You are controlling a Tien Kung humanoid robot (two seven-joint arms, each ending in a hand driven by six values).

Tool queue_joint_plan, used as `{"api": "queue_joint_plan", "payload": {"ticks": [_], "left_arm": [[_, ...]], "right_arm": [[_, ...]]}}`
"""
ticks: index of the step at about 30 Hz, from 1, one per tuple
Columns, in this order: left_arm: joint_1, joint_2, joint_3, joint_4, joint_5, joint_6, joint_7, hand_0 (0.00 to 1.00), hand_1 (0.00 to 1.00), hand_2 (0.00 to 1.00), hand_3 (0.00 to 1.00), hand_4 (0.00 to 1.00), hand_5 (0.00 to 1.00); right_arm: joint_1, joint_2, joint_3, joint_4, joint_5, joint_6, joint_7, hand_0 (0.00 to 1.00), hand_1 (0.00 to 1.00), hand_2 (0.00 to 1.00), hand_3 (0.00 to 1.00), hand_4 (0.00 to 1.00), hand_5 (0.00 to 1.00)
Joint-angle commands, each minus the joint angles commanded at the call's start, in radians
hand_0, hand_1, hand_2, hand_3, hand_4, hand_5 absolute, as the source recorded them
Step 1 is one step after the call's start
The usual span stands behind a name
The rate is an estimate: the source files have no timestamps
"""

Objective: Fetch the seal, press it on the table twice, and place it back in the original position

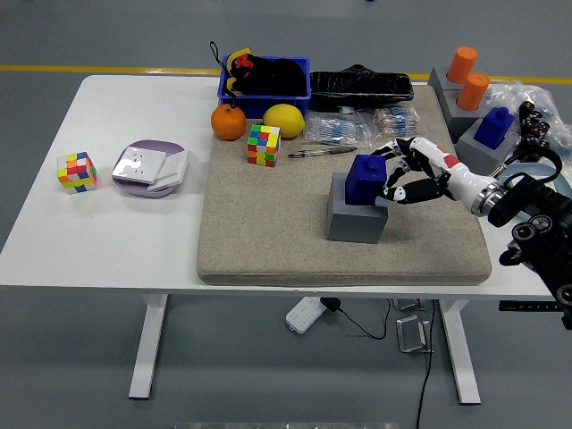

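The blue seal (365, 178) sits on a grey block (357, 219) on the beige mat (268, 232) that covers the right part of the white desk (116, 232). The right hand (407, 174) reaches in from the right, its fingers curled around the seal's right side, gripping it. Behind lie a pen (320, 152), a cube (264, 145), an orange (228, 123) and a lemon (284, 120).
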Motion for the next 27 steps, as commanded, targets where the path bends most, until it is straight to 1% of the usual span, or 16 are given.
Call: {"api": "queue_joint_plan", "payload": {"ticks": [7, 9, 18, 27], "left_arm": [[0.002, -0.001, -0.002, 0.0, 0.0, 0.0, 0.0, 0.817, 0.817, 0.788, 0.837, 0.805, 0.414], [0.002, -0.001, -0.003, 0.0, 0.001, 0.0, 0.0, 0.817, 0.817, 0.788, 0.837, 0.804, 0.416], [0.002, 0.001, -0.003, 0.001, -0.001, 0.0, 0.0, 0.817, 0.817, 0.787, 0.836, 0.806, 0.416], [0.001, -0.001, -0.001, 0.0, -0.001, 0.0, 0.0, 0.816, 0.817, 0.788, 0.836, 0.806, 0.416]], "right_arm": [[-0.009, -0.001, 0.002, 0.025, 0.006, 0.017, -0.031, 0.438, 0.346, 0.361, 0.391, 0.76, 0.002], [-0.01, -0.001, 0.003, 0.033, 0.01, 0.018, -0.038, 0.429, 0.34, 0.356, 0.39, 0.777, 0.002], [-0.016, 0.002, 0.01, 0.058, 0.015, 0.026, -0.077, 0.424, 0.339, 0.352, 0.39, 0.781, 0.002], [-0.011, 0.007, 0.007, 0.04, 0.012, 0.021, -0.087, 0.416, 0.337, 0.35, 0.389, 0.791, 0.002]]}}
